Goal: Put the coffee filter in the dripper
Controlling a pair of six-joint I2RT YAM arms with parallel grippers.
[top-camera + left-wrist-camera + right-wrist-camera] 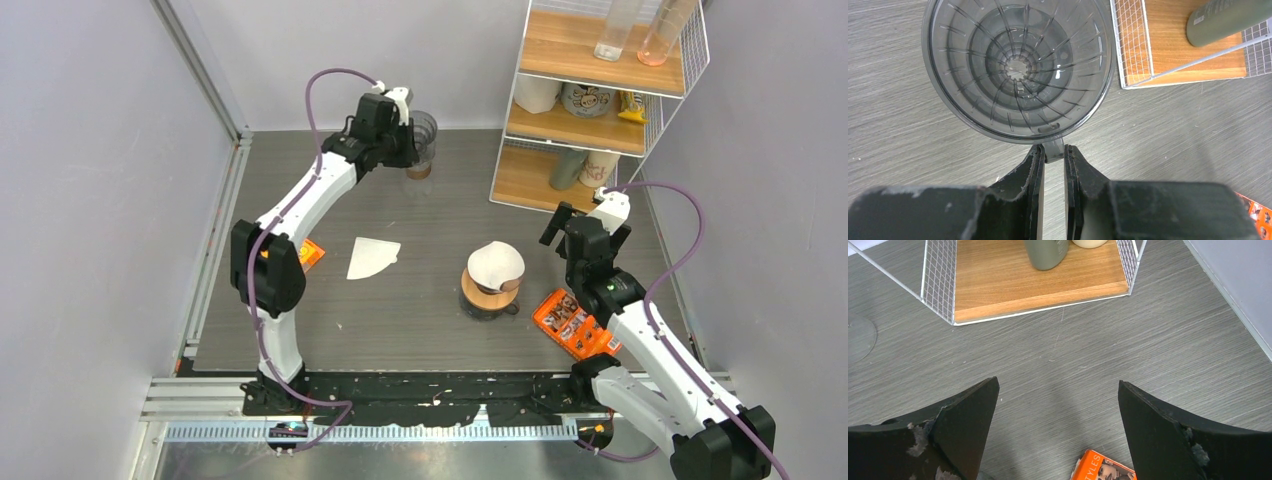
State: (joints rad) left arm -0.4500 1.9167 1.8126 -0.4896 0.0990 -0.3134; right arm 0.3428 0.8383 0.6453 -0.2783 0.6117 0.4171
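Right end effector (1058,385) hangs empty, spread wide apart. On the counter (420,320) the filter (372,257) lies flat, untouched. Farther back, left end effector (1054,156) is clamped on the empty dripper's (1018,65) tab (1053,147); the placing itself seems not begun.

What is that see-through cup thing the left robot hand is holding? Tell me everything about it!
It is a dripper, a smoky grey cone of what looks like clear plastic. Thin ribs run down its inside to a small hole at the bottom. It is empty, with no filter. The left gripper pinches a little tab on its round rim. It is mouth up, at the far side of the table, near the wire shelf. Whether it touches the table cannot be told.
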